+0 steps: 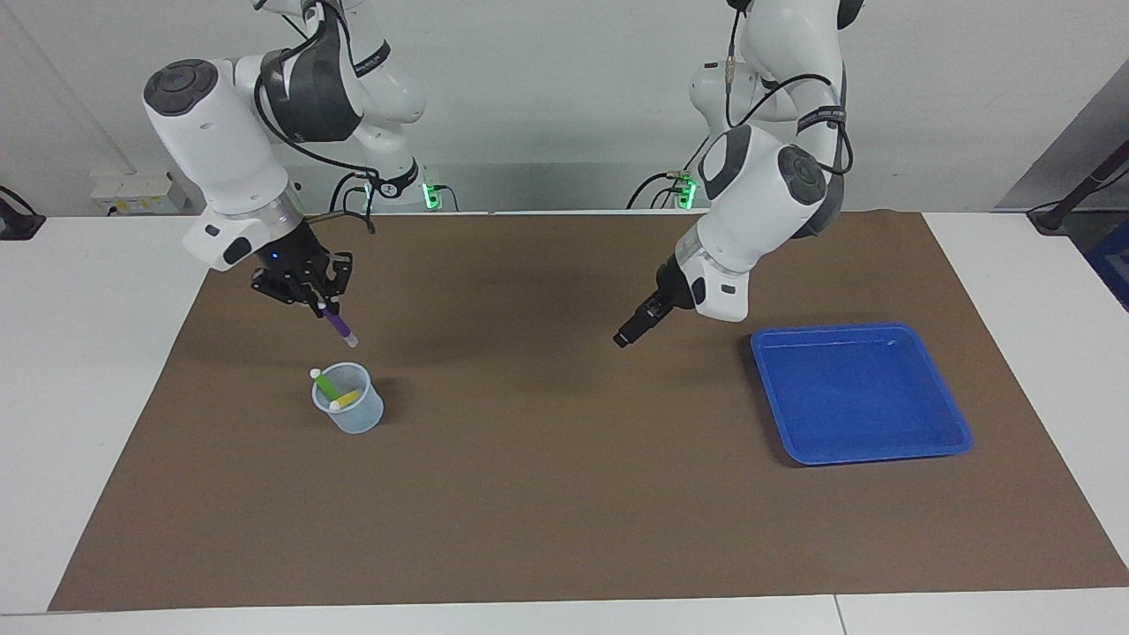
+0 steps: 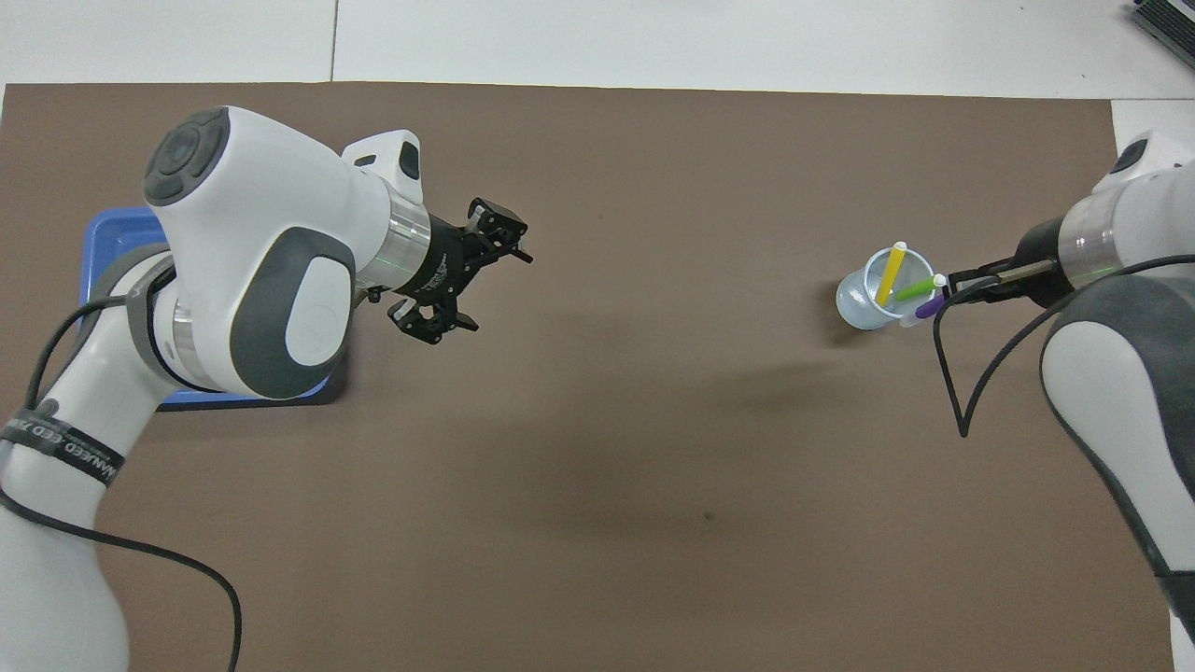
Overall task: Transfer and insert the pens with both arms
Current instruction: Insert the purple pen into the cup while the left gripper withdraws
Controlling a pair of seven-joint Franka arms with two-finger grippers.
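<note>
My right gripper (image 1: 319, 304) (image 2: 950, 292) is shut on the purple pen (image 1: 337, 324) (image 2: 924, 309), which slants down with its pale cap lowest, in the air just above the clear cup (image 1: 350, 416) (image 2: 857, 303). The green pen (image 1: 328, 384) (image 2: 917, 287) and the yellow pen (image 1: 346, 399) (image 2: 890, 273) stand tilted inside that cup, toward the right arm's end of the mat. My left gripper (image 1: 628, 335) (image 2: 485, 289) hangs open and empty above the mat, beside the blue tray.
A blue tray (image 1: 917, 441) (image 2: 107, 233) lies toward the left arm's end of the brown mat (image 1: 564, 494), partly covered by the left arm in the overhead view. White table borders the mat on three sides.
</note>
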